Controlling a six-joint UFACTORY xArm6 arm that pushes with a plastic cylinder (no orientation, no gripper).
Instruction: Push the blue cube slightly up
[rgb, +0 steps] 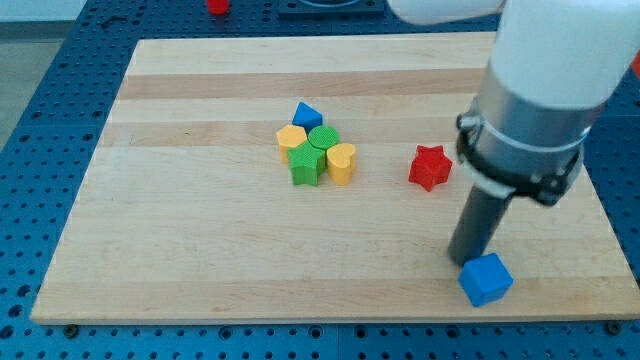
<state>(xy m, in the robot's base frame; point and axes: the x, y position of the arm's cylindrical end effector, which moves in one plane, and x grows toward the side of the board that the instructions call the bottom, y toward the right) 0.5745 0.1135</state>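
Note:
The blue cube (486, 279) lies near the board's bottom right edge. My tip (466, 260) stands on the board just at the cube's upper left, touching or almost touching it. The dark rod rises from there into the white and grey arm (535, 90) that fills the view's upper right.
A red star block (430, 167) lies above and to the left of my tip. A cluster sits near the board's middle: a blue triangular block (307, 115), a yellow hexagon block (290, 138), a green round block (323, 138), a green star block (306, 166), a yellow block (341, 163). The wooden board (200, 250) ends just below the cube.

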